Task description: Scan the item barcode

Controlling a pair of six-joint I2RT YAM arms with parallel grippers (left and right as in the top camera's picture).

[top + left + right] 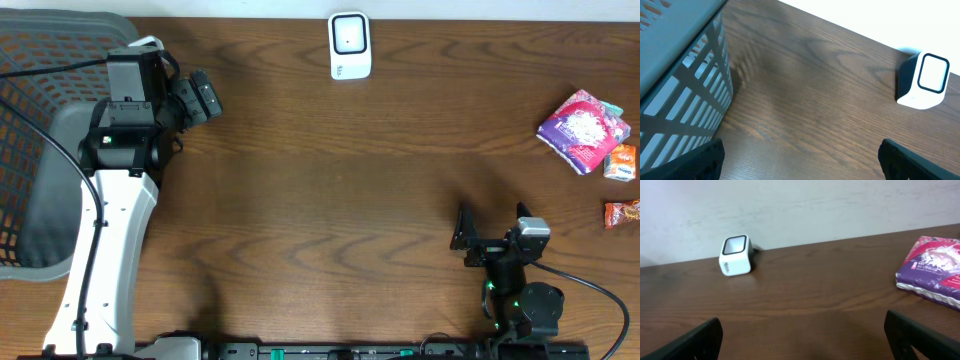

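My right gripper [493, 228] hovers empty near the table's front edge, jaws spread wide, well short of the scanner [350, 45]. The pink packet [583, 130], likely my item, lies far right of the scanner; my left gripper [207, 97], also spread empty, hovers to the scanner's left.

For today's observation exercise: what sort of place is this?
Probably a mock shop checkout: a small white cube barcode scanner, a pink-purple wrapped packet and a grey mesh basket on a dark wooden table.
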